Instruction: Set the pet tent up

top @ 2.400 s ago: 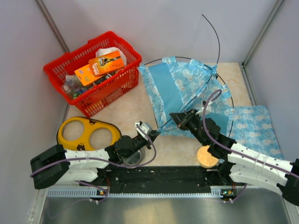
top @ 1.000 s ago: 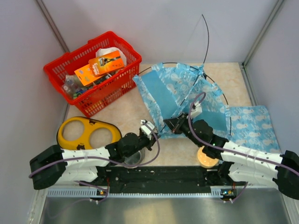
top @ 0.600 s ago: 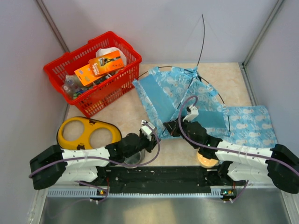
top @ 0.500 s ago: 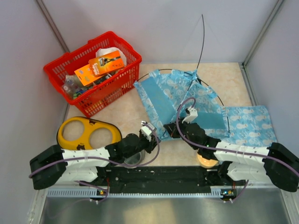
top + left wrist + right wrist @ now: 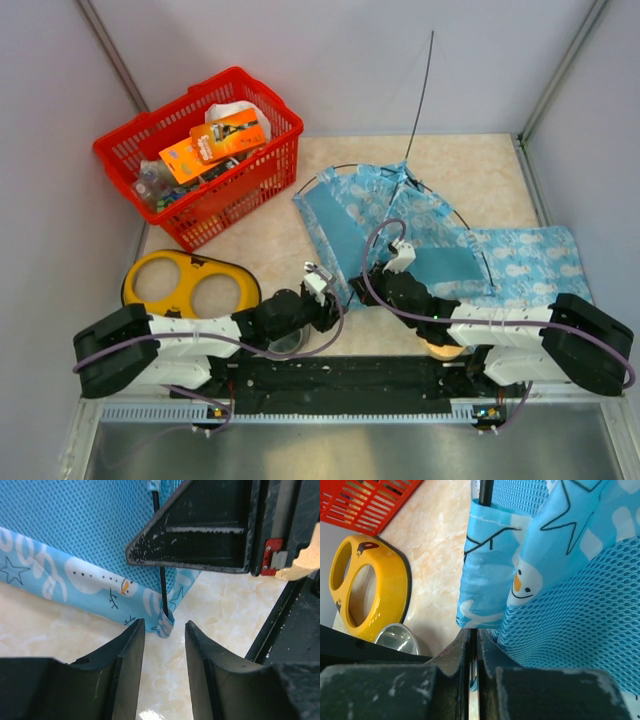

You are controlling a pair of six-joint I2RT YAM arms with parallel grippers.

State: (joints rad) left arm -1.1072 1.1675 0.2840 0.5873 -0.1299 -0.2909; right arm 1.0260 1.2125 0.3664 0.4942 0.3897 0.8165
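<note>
My left gripper (image 5: 164, 626) stood apart, pet tent (image 5: 425, 215) corner just ahead; my right gripper (image 5: 474, 635) clamped on tent pole.

Robotics lab test cell. Plain grey panel walls (image 5: 350, 60) on metal frame posts (image 5: 560, 75) enclose the marble-patterned table (image 5: 270, 240) on three sides. At the table's near edge, a black mounting rail (image 5: 340, 377) carries the cabled left arm (image 5: 190, 340) and right arm (image 5: 510, 328).
</note>
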